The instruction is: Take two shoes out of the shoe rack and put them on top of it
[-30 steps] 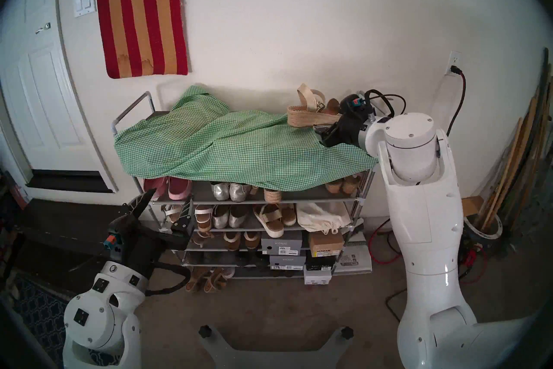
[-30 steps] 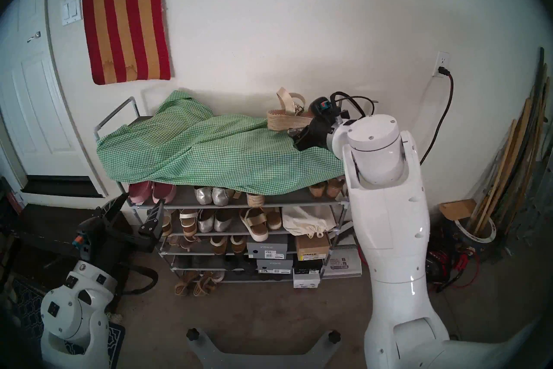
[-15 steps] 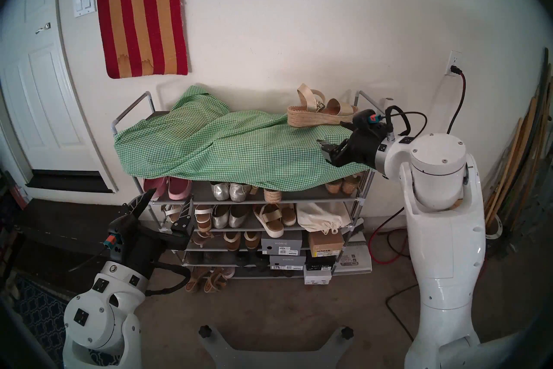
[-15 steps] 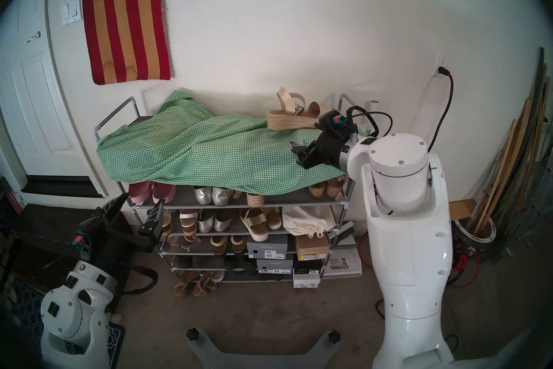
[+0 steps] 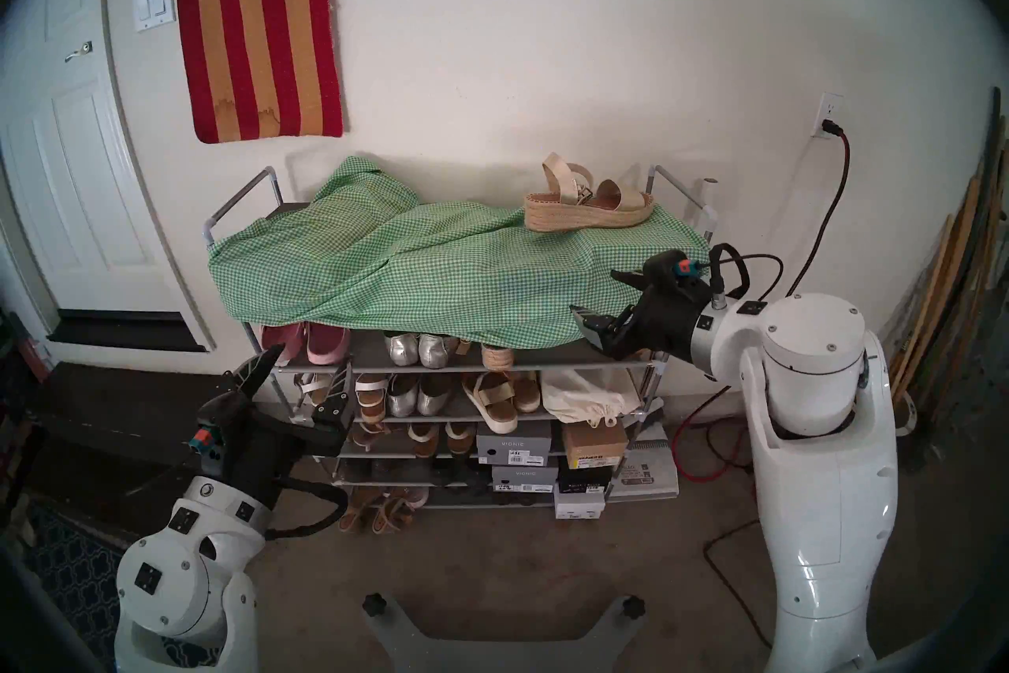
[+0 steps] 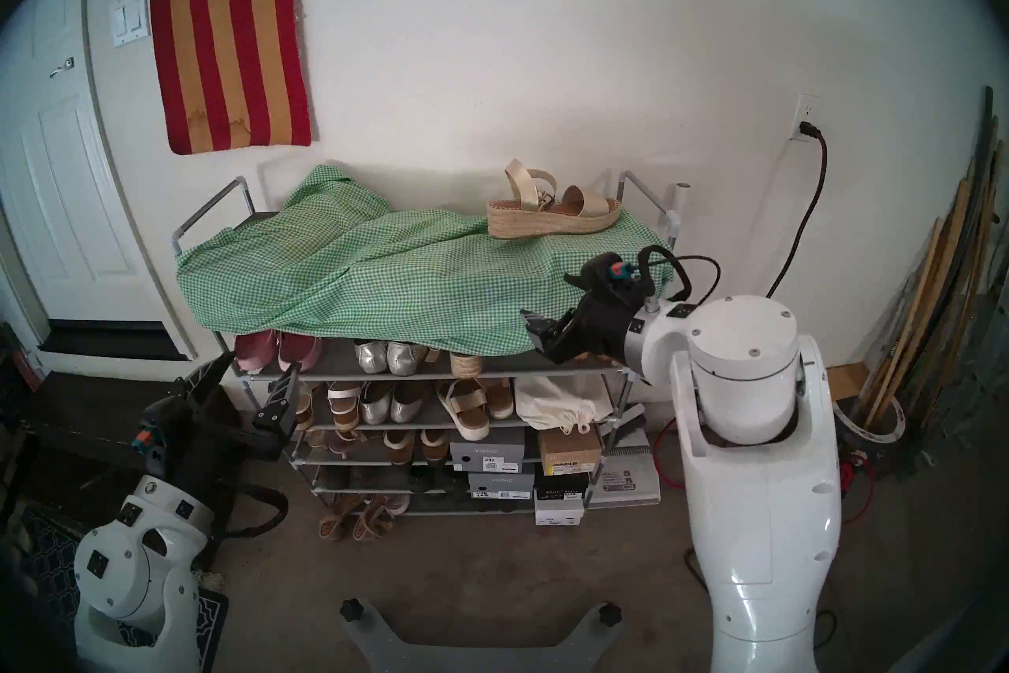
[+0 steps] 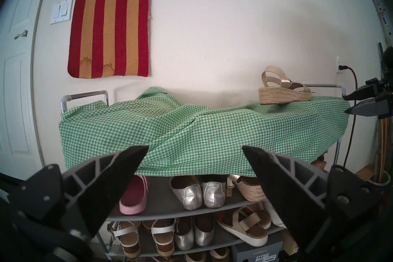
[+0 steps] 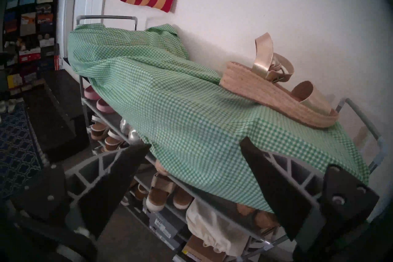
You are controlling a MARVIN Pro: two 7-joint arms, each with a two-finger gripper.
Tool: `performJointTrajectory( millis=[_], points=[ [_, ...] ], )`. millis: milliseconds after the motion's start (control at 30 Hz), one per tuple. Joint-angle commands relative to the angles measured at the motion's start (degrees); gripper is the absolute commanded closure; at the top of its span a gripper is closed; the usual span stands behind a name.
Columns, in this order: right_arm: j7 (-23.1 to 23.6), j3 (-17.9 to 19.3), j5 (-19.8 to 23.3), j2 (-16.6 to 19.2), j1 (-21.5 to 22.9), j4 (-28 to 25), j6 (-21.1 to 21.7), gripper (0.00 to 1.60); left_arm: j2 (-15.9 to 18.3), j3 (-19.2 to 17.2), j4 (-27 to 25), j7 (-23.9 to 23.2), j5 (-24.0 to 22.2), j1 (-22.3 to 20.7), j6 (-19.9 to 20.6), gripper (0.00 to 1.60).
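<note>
I am looking at the shoe rack (image 5: pixel 650 365) against a white wall, its top draped in a green checked cloth (image 5: pixel 415 267). One jute-soled sandal (image 5: pixel 588 203) already sits on that cloth at the rack's right end, long axis along the rack, toe toward the right rail. Its mate (image 5: pixel 498 355) is on the shelf just under the top, mostly hidden by the cloth's hanging hem; only a jute end shows, so I cannot tell its long axis.

My right pincer (image 5: pixel 592 298) hangs at the rack's front right corner, level with the top shelf's edge, prongs apart and empty, aimed left along the rack. The hidden sandal lies left of it and slightly lower. My left pincer (image 5: pixel 306 371) waits at the rack's left end, also spread and empty. I judge the right arm nearer.

The drooping cloth is the main obstacle; silver flats (image 5: pixel 417 349) flank the sandal toward the rack's left end, cork wedges (image 7: pixel 319 162) toward its right
</note>
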Motion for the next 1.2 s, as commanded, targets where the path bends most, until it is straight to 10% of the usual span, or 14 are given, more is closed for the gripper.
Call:
performJointTrajectory(
  millis=[0, 667, 1167],
  points=[
    [0.19, 1.27, 1.0, -1.07, -6.3, -3.25, -1.85, 0.0, 0.0, 0.05, 0.0, -0.01, -0.01, -0.05, 0.03, 0.0],
    [-2.06, 6.76, 4.06, -7.36, -20.11, -8.51, -13.62, 0.0, 5.07, 8.53, -3.26, -8.42, 6.61, 6.5, 1.15, 0.0],
    [-6.67, 8.61, 7.65, -12.99, -30.17, -9.66, -28.58, 0.0, 9.03, 10.88, 7.84, -14.61, 10.37, 5.93, 2.17, 0.0]
  ],
)
